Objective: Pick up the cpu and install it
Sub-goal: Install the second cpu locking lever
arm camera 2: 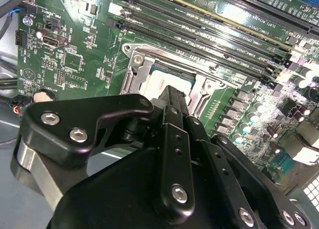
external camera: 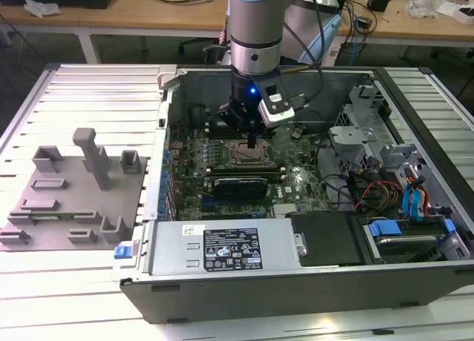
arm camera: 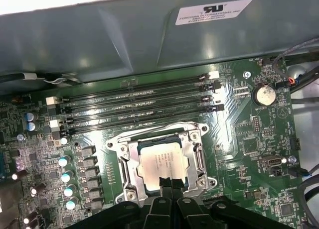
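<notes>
The cpu (arm camera: 162,162) is a small silvery square chip lying flat inside the metal socket frame (arm camera: 198,139) on the green motherboard. In the second wrist view the cpu (arm camera 2: 164,78) shows just beyond the black fingers. My gripper (arm camera: 169,180) hangs directly over the chip's near edge, its two thin fingers pressed together with nothing between them. In the exterior view the gripper (external camera: 254,142) points straight down into the open computer case, just above the socket (external camera: 248,156). Whether the tips touch the chip I cannot tell.
Memory slots (arm camera: 134,107) run beside the socket, under the case wall (arm camera: 124,35). A long black card (external camera: 237,184) and the power supply (external camera: 222,248) lie nearer the front. A drive cage with cables (external camera: 370,156) fills the exterior view's right. A grey tray (external camera: 67,200) sits outside, left.
</notes>
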Motion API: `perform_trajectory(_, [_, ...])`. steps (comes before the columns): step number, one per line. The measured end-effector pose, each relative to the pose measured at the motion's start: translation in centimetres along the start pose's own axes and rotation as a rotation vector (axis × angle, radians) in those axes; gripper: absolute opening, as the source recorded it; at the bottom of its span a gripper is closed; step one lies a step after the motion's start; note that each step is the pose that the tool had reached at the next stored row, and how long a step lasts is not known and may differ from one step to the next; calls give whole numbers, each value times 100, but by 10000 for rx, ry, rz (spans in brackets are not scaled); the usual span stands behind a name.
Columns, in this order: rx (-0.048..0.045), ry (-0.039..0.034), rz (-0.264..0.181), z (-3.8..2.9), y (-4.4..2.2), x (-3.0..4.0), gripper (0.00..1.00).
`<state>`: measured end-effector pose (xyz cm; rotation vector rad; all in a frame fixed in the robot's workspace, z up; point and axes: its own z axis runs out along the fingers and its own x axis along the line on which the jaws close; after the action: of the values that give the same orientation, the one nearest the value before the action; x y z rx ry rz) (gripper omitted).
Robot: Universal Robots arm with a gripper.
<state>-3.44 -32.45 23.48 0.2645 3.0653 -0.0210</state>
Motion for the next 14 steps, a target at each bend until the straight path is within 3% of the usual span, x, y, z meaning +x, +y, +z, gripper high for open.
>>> perform_trajectory(14, [-1,0,1,2,-64,-11,11])
